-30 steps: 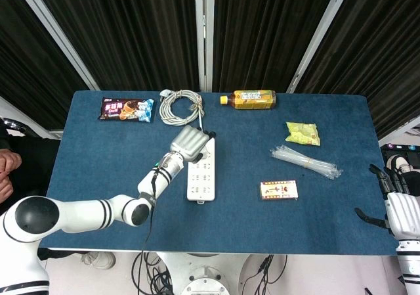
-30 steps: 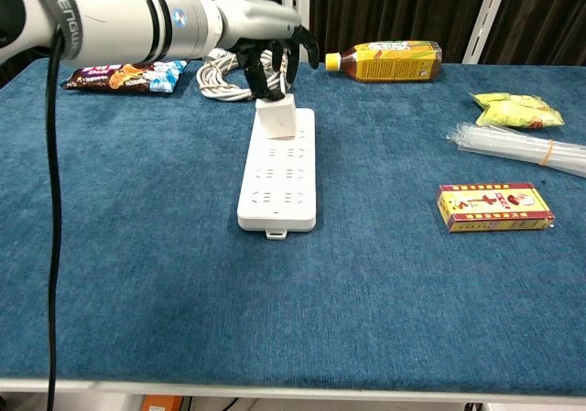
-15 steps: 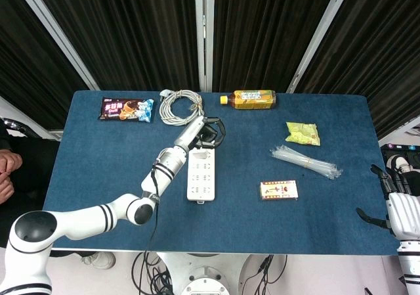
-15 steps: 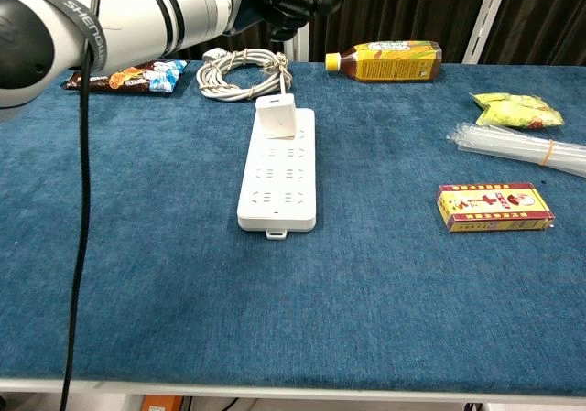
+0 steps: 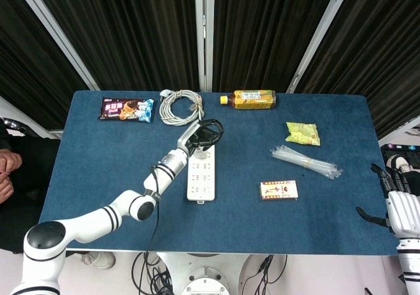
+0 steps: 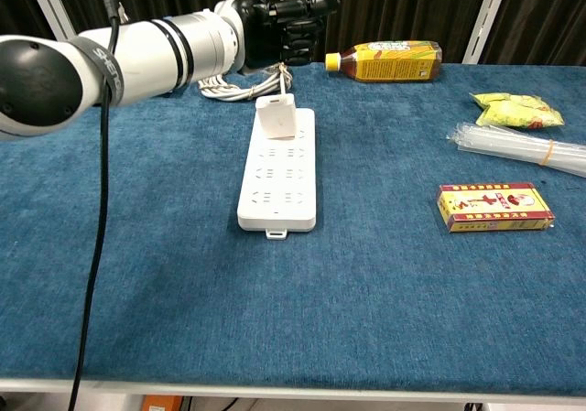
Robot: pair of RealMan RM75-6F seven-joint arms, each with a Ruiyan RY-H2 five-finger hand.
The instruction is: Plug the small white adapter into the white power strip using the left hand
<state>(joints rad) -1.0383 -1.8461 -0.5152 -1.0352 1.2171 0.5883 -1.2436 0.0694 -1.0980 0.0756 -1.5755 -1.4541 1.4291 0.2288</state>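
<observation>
Change: since a second ago the left hand [image 6: 291,28] has let go of the small white cube-shaped adapter [image 6: 276,116] and risen off it; half a second ago it was higher still in the chest view, and it now sits a little lower, above and behind the adapter.
Left hand: black fingers [image 5: 211,129] curled loosely inward, holding nothing, hovering over the far end of the strip, clear of the adapter.
Adapter: stands upright in the far-end sockets of the long white plastic power strip [image 6: 277,172], untouched.
Power strip: lies flat on the blue cloth-covered table [image 6: 137,274], its length running away from the robot, near the table's middle.
Right hand: the right hand [image 5: 398,204] shows at the head view's lower right edge, off the table's corner, fingers spread and empty.
Behind the strip: a coiled white cable [image 5: 180,106] just beyond the left hand; a dark snack wrapper [image 5: 126,109] to its left; a yellow-labelled drink bottle [image 6: 385,60] lying on its side.
Right side: a yellow-green snack bag [image 6: 513,110], a bundle of clear plastic straws [image 6: 522,147], and a small red and yellow box [image 6: 494,207], all well apart from the strip.
</observation>
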